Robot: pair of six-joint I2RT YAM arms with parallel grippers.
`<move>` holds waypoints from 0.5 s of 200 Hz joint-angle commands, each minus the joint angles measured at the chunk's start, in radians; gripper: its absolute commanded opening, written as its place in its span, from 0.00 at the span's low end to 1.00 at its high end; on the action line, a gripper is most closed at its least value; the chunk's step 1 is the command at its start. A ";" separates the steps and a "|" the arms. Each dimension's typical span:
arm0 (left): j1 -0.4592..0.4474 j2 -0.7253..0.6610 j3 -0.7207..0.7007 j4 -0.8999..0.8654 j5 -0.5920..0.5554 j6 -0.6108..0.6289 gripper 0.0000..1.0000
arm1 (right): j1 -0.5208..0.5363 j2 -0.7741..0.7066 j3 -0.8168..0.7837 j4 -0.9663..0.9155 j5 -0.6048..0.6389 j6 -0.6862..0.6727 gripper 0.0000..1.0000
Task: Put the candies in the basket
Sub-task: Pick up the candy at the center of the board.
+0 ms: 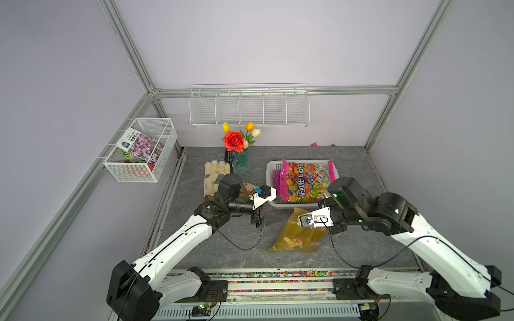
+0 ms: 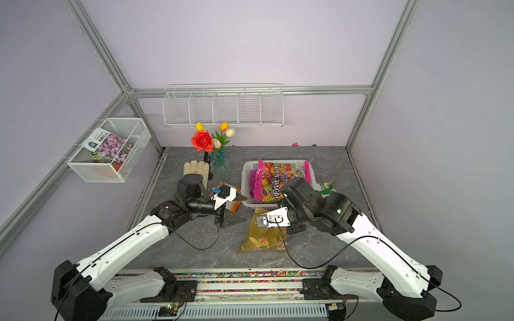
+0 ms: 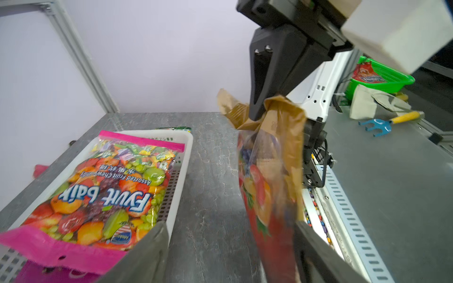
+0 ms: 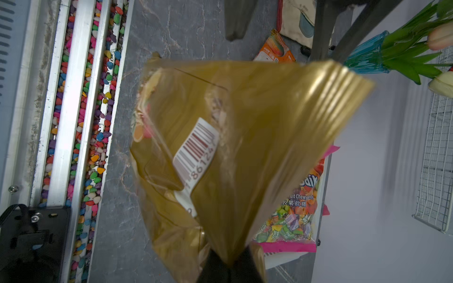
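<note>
My right gripper [image 4: 230,265] is shut on the top edge of the large gold candy bag [image 1: 297,233], which hangs above the table just in front of the white basket [image 1: 271,166]. A magenta candy bag [image 1: 306,180] lies in the basket over a purple one [image 1: 276,180]. My left gripper [image 2: 237,209] stands open and empty at the basket's front left corner. The gold bag [image 3: 272,156] hangs close to one of its fingers [image 3: 316,250]. A small orange candy bag [image 2: 233,205] lies under the left wrist. A green one [image 2: 328,186] lies right of the basket.
A cream glove [image 1: 214,178] and a blue vase of flowers [image 1: 240,164] stand left of the basket. A wire cube basket [image 1: 141,150] with a flower packet hangs on the left wall, a long wire rack [image 1: 249,108] on the back wall. A pebble-filled rail [image 1: 278,275] runs along the front.
</note>
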 commanded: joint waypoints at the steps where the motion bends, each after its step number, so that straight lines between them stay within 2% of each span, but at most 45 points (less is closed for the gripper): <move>1: -0.032 0.051 0.032 0.007 0.110 0.034 0.80 | 0.000 -0.028 0.009 0.144 -0.044 0.005 0.00; 42: -0.086 0.110 0.063 -0.001 0.129 0.001 0.69 | 0.000 0.006 0.028 0.164 0.011 0.070 0.00; 62: -0.096 0.102 0.059 0.037 0.110 -0.049 0.69 | -0.001 0.004 0.010 0.203 0.037 0.080 0.00; 100: -0.096 0.052 0.025 0.062 0.093 -0.059 0.74 | 0.000 -0.021 -0.041 0.294 0.085 0.073 0.00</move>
